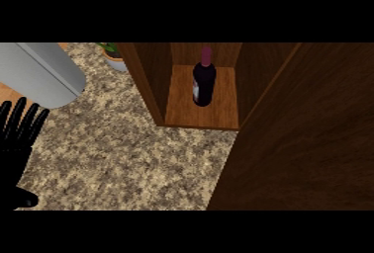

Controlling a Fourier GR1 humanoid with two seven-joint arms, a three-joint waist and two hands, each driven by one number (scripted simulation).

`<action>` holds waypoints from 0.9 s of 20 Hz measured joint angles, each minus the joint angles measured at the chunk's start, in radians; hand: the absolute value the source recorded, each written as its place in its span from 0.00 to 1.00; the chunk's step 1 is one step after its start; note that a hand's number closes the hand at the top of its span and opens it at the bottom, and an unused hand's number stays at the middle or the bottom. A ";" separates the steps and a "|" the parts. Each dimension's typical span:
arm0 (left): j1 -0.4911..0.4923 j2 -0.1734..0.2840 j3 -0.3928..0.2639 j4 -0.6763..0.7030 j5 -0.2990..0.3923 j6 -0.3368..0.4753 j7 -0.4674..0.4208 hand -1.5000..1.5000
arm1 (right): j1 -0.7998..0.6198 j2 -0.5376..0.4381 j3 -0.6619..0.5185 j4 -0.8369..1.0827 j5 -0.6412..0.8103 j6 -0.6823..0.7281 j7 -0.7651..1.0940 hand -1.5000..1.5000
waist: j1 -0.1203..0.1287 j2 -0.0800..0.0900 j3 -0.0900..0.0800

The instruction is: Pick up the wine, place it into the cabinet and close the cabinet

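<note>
The wine stands upright inside the cabinet, on its wooden floor, with nothing touching it. So the putting-in step looks done, and closing is the step left. The big brown door is swung out wide at the right. I think the next move needs a hand behind that door to push it round until it covers the opening. The left hand rests at the left edge, fingers straight and a bit apart, holding nothing. The right hand does not show
</note>
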 measured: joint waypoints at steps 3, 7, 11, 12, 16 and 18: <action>-0.008 -0.001 0.001 0.011 0.001 -0.003 0.006 0.00 | -0.112 0.082 0.012 0.063 -0.012 -0.009 0.070 1.00 | 0.004 0.000 0.000; -0.013 0.016 0.020 0.028 0.013 -0.021 0.017 0.00 | -0.305 0.275 0.077 0.161 -0.016 -0.067 0.191 1.00 | 0.002 -0.002 0.001; -0.005 0.019 0.037 0.042 0.013 -0.039 0.012 0.00 | -0.538 0.415 0.084 0.327 -0.022 -0.157 0.271 1.00 | -0.006 -0.004 0.003; 0.005 0.024 0.044 0.042 0.017 -0.048 0.012 0.00 | -0.595 0.434 0.083 0.370 -0.031 -0.186 0.281 1.00 | -0.007 -0.005 0.004; -0.018 0.029 0.072 0.077 0.028 -0.064 0.021 0.00 | -0.812 0.477 0.033 0.546 -0.104 -0.265 0.293 1.00 | -0.018 -0.004 0.006; -0.021 0.020 0.079 0.090 0.020 -0.067 0.018 0.00 | -0.869 0.488 0.008 0.625 -0.145 -0.289 0.265 1.00 | -0.024 -0.004 0.006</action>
